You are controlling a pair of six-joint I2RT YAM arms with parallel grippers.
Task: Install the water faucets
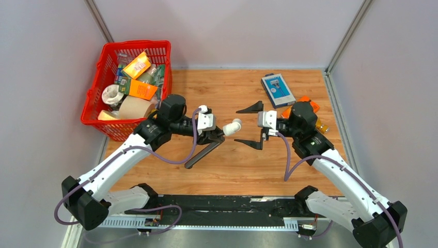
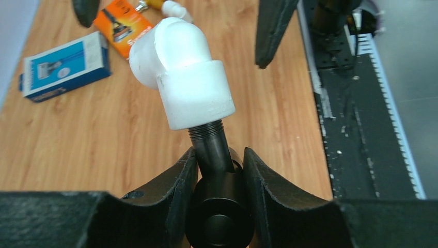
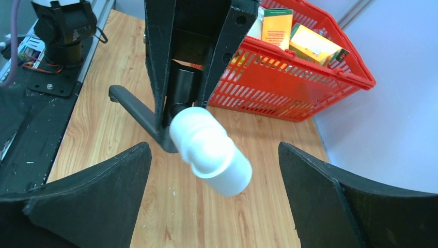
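My left gripper [image 1: 214, 133] is shut on the black metal faucet [image 1: 202, 154], whose long rod sticks out toward the front left above the table. In the left wrist view its body [image 2: 219, 206] sits between my fingers [image 2: 173, 186]. The white plastic elbow fitting [image 1: 232, 127] sits on the faucet's threaded end [image 2: 205, 130] and points toward the right arm. It also shows in the left wrist view [image 2: 181, 70] and the right wrist view [image 3: 212, 152]. My right gripper [image 1: 253, 125] is open and empty, its jaws spread wide, just short of the elbow.
A red basket [image 1: 98, 90] full of boxes and tape rolls stands at the back left. A blue-and-white box [image 1: 277, 89] and an orange packet [image 1: 310, 103] lie at the back right, behind the right arm. A black rail [image 1: 217, 204] runs along the near edge.
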